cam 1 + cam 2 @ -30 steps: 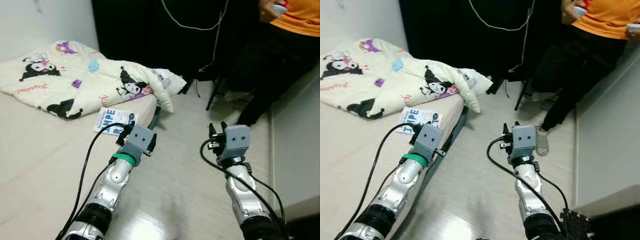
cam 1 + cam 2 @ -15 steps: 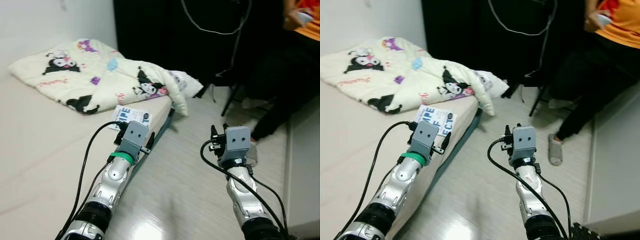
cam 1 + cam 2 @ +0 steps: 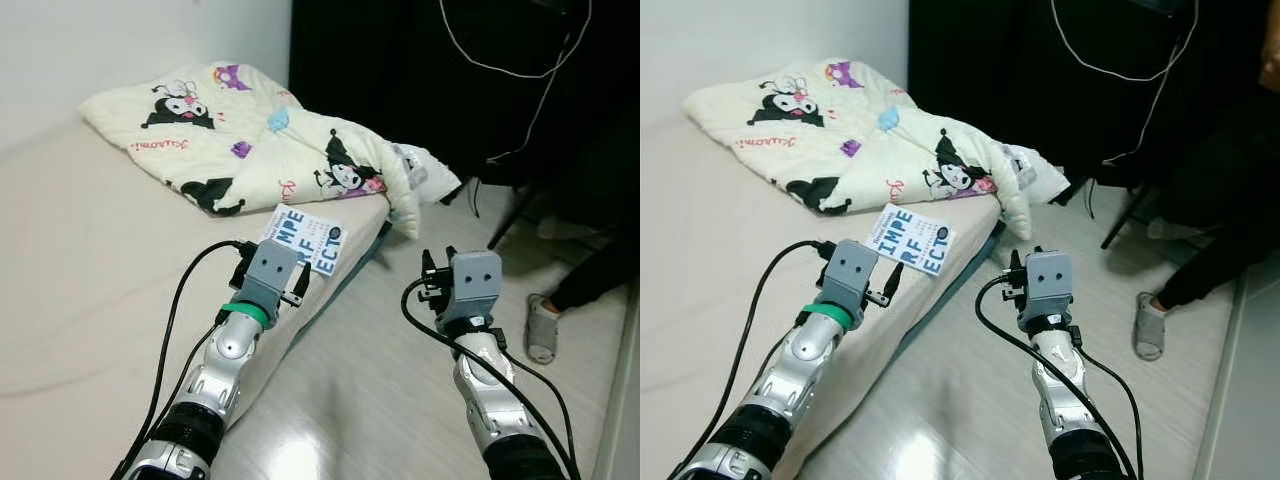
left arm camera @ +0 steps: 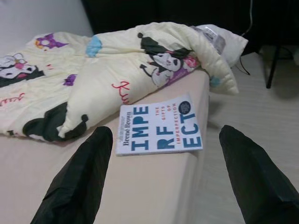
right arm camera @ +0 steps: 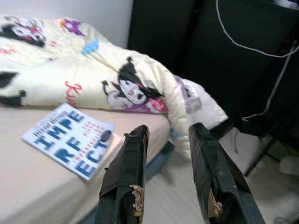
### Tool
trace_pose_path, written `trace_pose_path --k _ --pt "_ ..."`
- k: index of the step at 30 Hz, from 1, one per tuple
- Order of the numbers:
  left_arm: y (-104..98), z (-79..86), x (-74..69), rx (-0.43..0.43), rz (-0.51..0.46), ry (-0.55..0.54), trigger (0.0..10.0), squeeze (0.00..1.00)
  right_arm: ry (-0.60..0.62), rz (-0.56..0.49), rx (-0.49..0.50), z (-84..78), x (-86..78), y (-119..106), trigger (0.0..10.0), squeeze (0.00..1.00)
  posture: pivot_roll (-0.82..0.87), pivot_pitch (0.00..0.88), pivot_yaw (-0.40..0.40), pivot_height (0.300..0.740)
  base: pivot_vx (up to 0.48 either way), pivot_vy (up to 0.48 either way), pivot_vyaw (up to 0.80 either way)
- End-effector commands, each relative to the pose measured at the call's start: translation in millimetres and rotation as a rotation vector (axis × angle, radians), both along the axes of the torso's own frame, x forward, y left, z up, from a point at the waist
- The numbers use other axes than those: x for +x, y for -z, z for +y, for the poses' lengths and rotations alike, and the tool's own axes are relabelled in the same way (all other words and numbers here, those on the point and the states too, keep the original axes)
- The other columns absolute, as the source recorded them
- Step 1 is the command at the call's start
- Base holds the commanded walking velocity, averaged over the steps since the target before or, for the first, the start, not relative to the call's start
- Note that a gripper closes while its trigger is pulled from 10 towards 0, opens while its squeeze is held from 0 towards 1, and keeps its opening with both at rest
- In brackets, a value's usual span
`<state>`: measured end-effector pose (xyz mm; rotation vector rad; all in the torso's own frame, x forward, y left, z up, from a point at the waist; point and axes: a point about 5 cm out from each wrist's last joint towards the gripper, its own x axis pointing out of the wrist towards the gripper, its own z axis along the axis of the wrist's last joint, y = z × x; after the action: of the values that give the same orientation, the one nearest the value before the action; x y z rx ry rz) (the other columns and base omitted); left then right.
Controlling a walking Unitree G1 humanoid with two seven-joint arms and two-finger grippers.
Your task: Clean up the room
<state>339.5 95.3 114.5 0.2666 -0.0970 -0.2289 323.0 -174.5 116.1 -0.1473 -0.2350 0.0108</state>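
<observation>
Left tool [image 4: 163,182] spread wide, right tool [image 5: 168,175] narrowly parted.

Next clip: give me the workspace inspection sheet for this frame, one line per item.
Surface: beige bed, bare near the edge.
Job's things: book flat at the bed's corner; crumpled cartoon quilt touching its far edge.
Footwear: grey slipper on a person's foot.
Grippers: left tool open, aimed at the book; right tool slightly open, empty, above the floor.
Cables: white cord hanging against the dark backdrop.
Surroundings: a person's leg at right.

Book [image 4: 159,130] cover — "Brené Brown", "IMPERFECT", "THE GIFTS OF IMPERFECTION"
</observation>
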Motion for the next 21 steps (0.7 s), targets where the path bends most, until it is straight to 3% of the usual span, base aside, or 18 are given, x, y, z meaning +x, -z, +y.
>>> trace_pose_path --k 1,10,21 --pt "4.6 -3.1 -2.8 0.002 0.023 0.011 10.0 0.0 0.01 0.026 0.033 -4.3 -4.8 6.7 10.0 0.0 -0.02 0.104 -0.032 0.72 0.0 0.0 0.0" --pt "5.0 -2.9 -3.3 0.001 0.026 0.012 10.0 0.0 0.017 0.023 0.042 -5.9 -4.5 5.0 10.0 0.0 -0.02 0.107 -0.034 0.72 0.0 0.0 -0.71" --pt "3.8 -1.7 -3.5 -0.002 0.017 0.005 10.0 0.0 0.013 0.02 0.036 -5.3 -5.0 4.5 10.0 0.0 -0.02 0.107 -0.034 0.72 0.0 0.0 0.0"
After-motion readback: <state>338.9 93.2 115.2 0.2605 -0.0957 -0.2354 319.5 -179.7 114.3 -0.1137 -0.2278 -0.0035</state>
